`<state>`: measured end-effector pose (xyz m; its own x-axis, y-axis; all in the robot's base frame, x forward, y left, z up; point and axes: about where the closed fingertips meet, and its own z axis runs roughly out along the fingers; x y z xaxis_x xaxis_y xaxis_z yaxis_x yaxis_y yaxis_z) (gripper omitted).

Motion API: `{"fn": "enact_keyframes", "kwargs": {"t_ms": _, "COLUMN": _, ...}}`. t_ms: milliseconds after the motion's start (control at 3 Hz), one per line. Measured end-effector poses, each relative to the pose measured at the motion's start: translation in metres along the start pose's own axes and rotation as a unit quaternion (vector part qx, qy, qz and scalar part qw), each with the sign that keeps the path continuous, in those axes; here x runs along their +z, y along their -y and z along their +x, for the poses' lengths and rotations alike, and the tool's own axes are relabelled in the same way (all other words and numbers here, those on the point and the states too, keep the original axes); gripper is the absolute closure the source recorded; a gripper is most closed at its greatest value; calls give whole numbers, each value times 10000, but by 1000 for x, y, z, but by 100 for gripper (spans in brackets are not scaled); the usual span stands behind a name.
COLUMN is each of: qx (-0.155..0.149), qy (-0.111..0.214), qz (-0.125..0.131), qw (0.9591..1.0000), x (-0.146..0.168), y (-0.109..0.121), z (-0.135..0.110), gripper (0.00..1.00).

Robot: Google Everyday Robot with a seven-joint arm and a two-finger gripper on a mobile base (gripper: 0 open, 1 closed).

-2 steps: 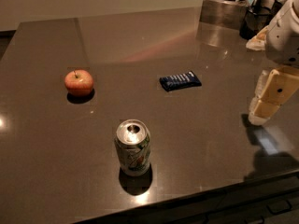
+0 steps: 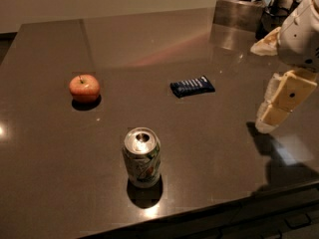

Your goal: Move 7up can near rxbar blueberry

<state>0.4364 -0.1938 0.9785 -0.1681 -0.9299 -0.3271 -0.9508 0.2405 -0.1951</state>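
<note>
The 7up can point(image 2: 142, 157) stands upright near the front edge of the dark table point(image 2: 60, 168), silver top up. The rxbar blueberry point(image 2: 192, 86), a flat dark blue wrapper, lies further back and to the right of the can. My gripper point(image 2: 271, 116) hangs above the table's right side, well right of both the can and the bar, its cream-coloured fingers pointing down. It holds nothing.
A red apple point(image 2: 84, 87) sits on the left part of the table. A metal container point(image 2: 238, 11) and jars stand at the back right corner. The table's front edge runs just below the can.
The gripper has shifted slightly left. The can, bar and apple have not moved.
</note>
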Motion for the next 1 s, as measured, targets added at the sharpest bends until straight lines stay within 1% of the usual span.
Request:
{"fn": "enact_keyframes", "kwargs": {"t_ms": 333, "qx": -92, "qy": 861, "qz": -375, "qw": 9955, "x": 2, "y": -14, "z": -30, "gripper": 0}}
{"fn": "enact_keyframes", "kwargs": {"t_ms": 667, "qx": -319, "qy": 1897, "qz": -866, "qw": 9775, "x": 14, "y": -46, "z": -78, "gripper": 0}}
{"fn": "enact_keyframes", "kwargs": {"t_ms": 1000, "qx": -542, "qy": 2359, "qz": -1078, "qw": 9642, "x": 27, "y": -75, "z": -109, "gripper": 0}}
